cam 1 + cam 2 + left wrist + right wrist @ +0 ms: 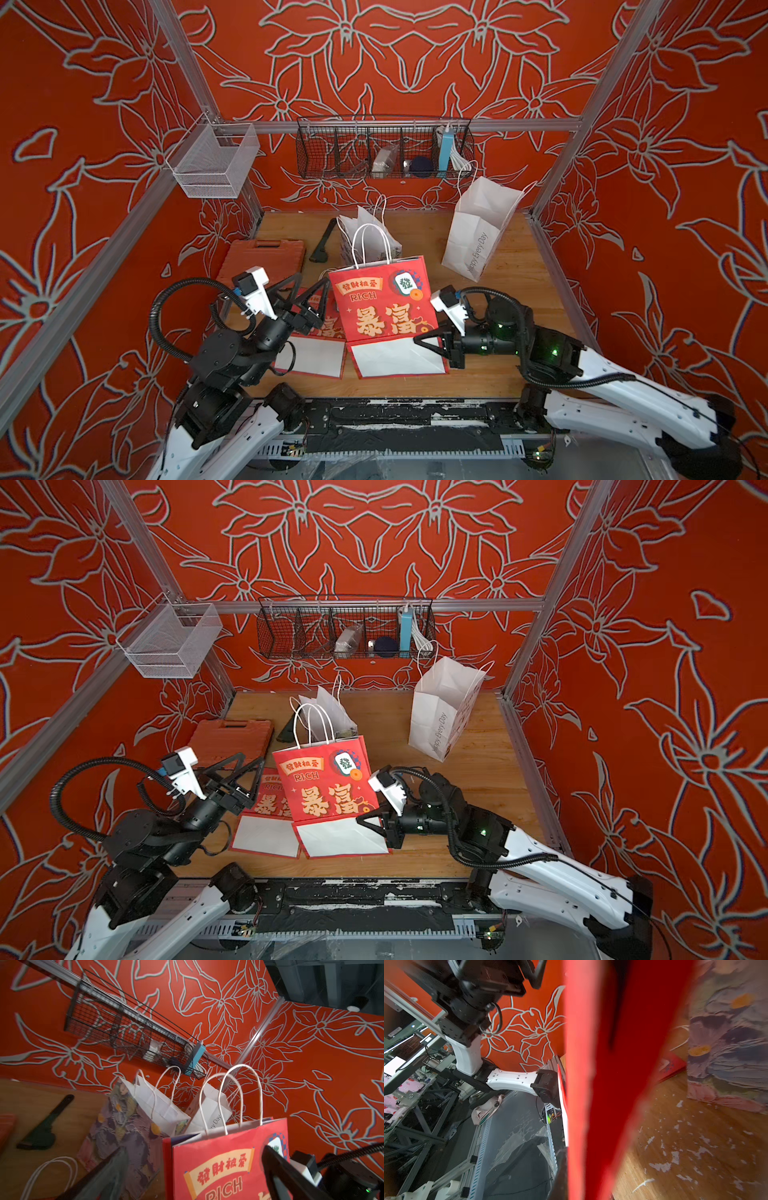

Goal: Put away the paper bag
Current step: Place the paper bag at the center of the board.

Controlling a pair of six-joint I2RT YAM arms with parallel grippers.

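"which one is it meant to put away?"

"the red paper bag (pixel 384 305) (pixel 328 789), the one with 'rich' printed on it. it is held up above the middle of the wooden table (pixel 519 299), white cord handles up, its white bottom panel folded out flat toward the robot."

"who's got hold of it?"

"the right gripper (pixel 417 338) (pixel 359 818). its jaws are pinched together on the bag's lower right edge, just at the fold. from its wrist camera the red paper fills the middle in a blur."

"and the other arm?"

"the left gripper (pixel 313 278) (pixel 252 757) is spread wide and carries nothing. it sits at the bag's left edge. in its wrist view that edge stands between the two fingers (pixel 275 1167); i can't tell if either one brushes the paper."

"what's below it?"

"a second red bag (pixel 316 357), lying flat on the table just left of the held one, partly under the arm."

"anything else around?"

"a floral bag (pixel 124 1126) right behind the red one, and a white paper bag (pixel 478 232) reading 'happy every day' standing further back to the right. an orange tool case (pixel 262 253) lies back left. on the rear rail hangs a black wire basket (pixel 316 145) with a blue box (pixel 445 149) in its right end compartment, and a white mesh basket (pixel 212 162) hangs on the left rail."
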